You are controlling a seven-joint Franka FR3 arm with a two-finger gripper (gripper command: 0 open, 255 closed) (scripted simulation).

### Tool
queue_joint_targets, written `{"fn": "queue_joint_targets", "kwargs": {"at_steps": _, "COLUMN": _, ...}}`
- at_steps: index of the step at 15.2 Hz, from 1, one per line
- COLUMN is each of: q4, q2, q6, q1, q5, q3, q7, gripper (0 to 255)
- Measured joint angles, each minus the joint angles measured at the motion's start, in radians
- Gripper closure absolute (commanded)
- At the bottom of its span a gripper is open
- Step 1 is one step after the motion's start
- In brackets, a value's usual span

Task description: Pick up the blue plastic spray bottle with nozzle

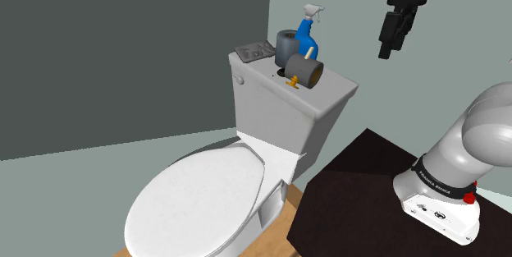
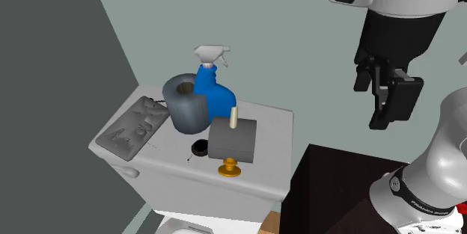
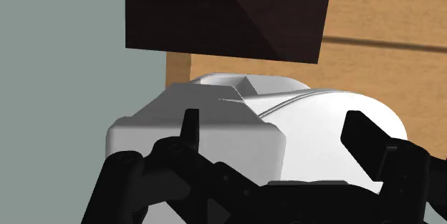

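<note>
The blue spray bottle [image 1: 306,35] [image 2: 212,94] with a white trigger nozzle stands upright at the back of the white toilet tank lid [image 1: 338,91] [image 2: 271,131]. A grey roll [image 1: 287,46] [image 2: 185,104] touches its side, and a dark grey cylinder [image 1: 304,71] [image 2: 233,139] lies in front of it. My black gripper [image 1: 384,50] [image 2: 380,119] [image 3: 276,133] hangs in the air, well off to the shoulder view's right of the bottle and somewhat above it. Its fingers stand open with nothing between them.
A gold knob [image 1: 292,82] [image 2: 229,169] and a flat grey tray [image 1: 255,51] [image 2: 135,128] also sit on the lid. The shut toilet seat [image 1: 197,198] lies below the tank. My dark stand [image 1: 361,190] [image 2: 337,188] is beside the toilet. Walls close in behind.
</note>
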Motion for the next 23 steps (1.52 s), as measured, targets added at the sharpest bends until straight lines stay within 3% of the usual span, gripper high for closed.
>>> {"fn": "queue_joint_targets", "kwargs": {"at_steps": 2, "q4": -0.008, "q2": 0.004, "q6": 0.022, "q1": -0.001, "q5": -0.003, "q3": -0.002, "q7": -0.006, "gripper": 0}}
{"fn": "queue_joint_targets", "kwargs": {"at_steps": 6, "q4": -0.035, "q2": 0.046, "q6": 0.179, "q1": -0.006, "q5": -0.023, "q3": -0.019, "q7": -0.046, "gripper": 0}}
{"fn": "queue_joint_targets", "kwargs": {"at_steps": 14, "q4": -0.071, "q2": 0.212, "q6": 0.583, "q1": -0.012, "q5": -0.046, "q3": -0.063, "q7": -0.137, "gripper": 0}}
{"fn": "queue_joint_targets", "kwargs": {"at_steps": 23, "q4": 0.017, "q2": 0.445, "q6": 0.972, "q1": 0.011, "q5": -0.011, "q3": -0.120, "q7": -0.251, "gripper": 0}}
